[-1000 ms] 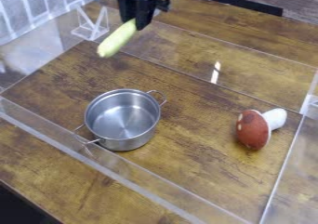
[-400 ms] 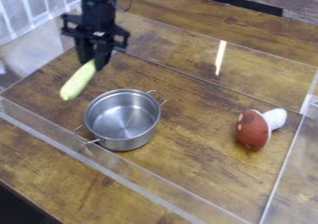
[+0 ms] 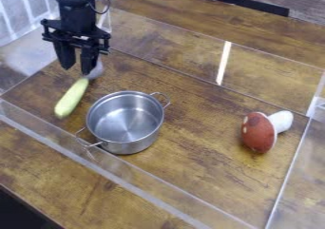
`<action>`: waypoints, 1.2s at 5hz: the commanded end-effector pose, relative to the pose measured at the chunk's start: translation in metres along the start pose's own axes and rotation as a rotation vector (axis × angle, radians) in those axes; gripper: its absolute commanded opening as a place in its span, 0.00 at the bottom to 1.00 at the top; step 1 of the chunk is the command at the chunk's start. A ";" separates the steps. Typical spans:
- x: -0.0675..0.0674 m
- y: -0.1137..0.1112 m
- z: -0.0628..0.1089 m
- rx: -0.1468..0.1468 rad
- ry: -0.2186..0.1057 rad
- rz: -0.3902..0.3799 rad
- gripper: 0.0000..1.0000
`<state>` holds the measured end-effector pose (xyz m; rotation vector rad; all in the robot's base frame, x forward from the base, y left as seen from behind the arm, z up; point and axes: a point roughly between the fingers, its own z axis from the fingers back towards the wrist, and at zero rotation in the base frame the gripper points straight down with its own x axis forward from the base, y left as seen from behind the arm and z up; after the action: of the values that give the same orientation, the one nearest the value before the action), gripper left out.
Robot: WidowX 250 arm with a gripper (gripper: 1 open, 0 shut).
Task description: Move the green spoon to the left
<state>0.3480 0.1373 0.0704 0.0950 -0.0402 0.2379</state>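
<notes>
The yellow-green, thick-handled spoon (image 3: 72,97) lay on the dark wooden table (image 3: 203,109), tilted so its upper end pointed toward one o'clock and its lower end toward seven o'clock. Its metal bowl could not be made out. It rested just beside the round silver metal pot (image 3: 124,121), at about ten o'clock from the pot's rim; whether the two touched could not be told.

The black robot gripper (image 3: 75,66) hung directly above the spoon's upper end, pointing straight down. Its two fingers (image 3: 64,57) stood parted, with a gap visible between them, and nothing was clasped in that gap. Whether the fingertips met the handle could not be told.

The pot sat upright and empty, its small side handles at roughly one and eight o'clock. Well apart from it, at three o'clock across the table, the red-brown and white mushroom-shaped toy (image 3: 263,129) lay on its side, cap toward seven o'clock and pale stem toward one o'clock.

A low clear plastic wall (image 3: 191,197) bordered the working area, running along the near edge and up the right side, with another clear panel (image 3: 223,62) standing at twelve o'clock. A white wire rack (image 3: 28,7) stood at the far left, beyond the gripper.
</notes>
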 end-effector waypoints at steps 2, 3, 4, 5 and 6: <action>0.006 0.018 0.007 -0.061 -0.067 0.081 1.00; -0.001 0.018 0.005 -0.080 -0.073 0.102 1.00; -0.009 0.018 0.009 -0.092 -0.083 0.134 1.00; -0.008 0.015 0.021 -0.109 -0.098 0.107 1.00; -0.007 0.012 0.028 -0.119 -0.107 0.083 1.00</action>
<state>0.3341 0.1379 0.0557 -0.0461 -0.0420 0.3053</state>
